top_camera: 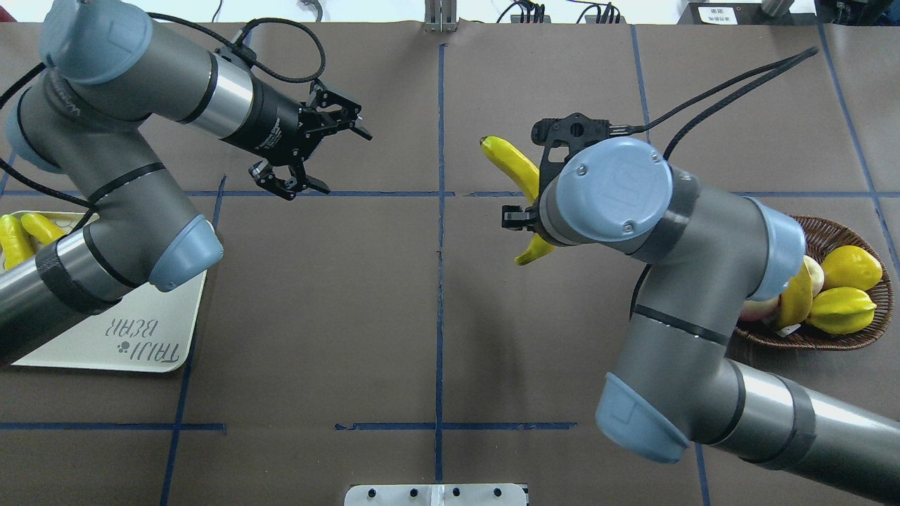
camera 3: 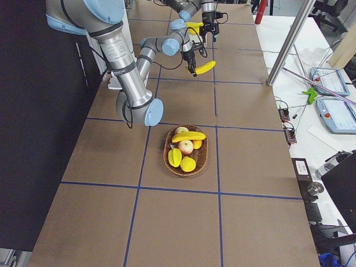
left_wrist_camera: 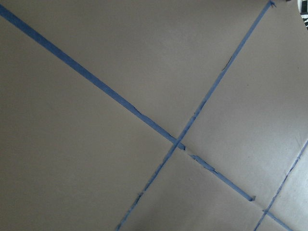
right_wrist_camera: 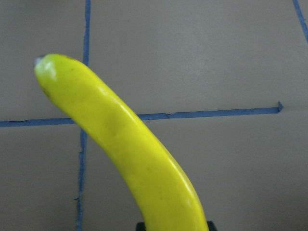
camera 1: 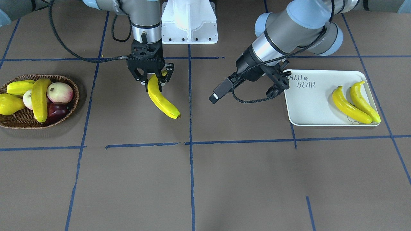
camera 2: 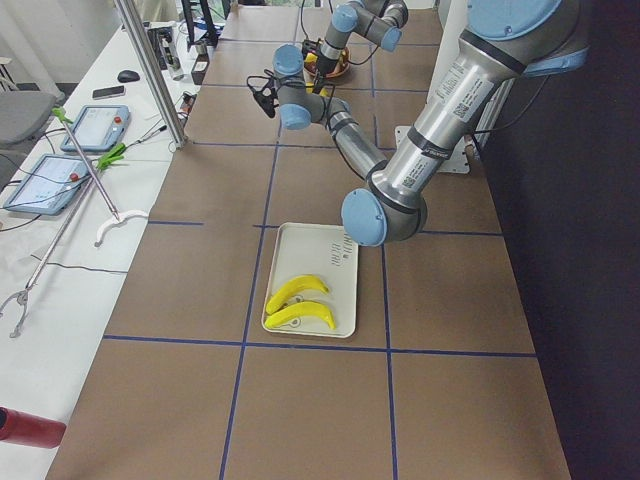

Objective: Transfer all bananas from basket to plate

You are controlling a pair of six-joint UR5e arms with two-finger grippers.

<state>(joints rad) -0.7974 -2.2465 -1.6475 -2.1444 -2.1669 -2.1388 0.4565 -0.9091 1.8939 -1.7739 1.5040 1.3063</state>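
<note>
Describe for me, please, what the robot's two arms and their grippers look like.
The left arm and right arm are grey tubes with pale blue joint caps, black seam rings and a silver wrist band. The left gripper and right gripper are black, with open-framed linkage jaws. A black braided cable runs to each wrist.

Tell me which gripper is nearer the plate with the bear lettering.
Left. The left gripper hangs open just off the lettered end of the plate. The right gripper, shut on a banana, is far off, nearer the basket.
</note>
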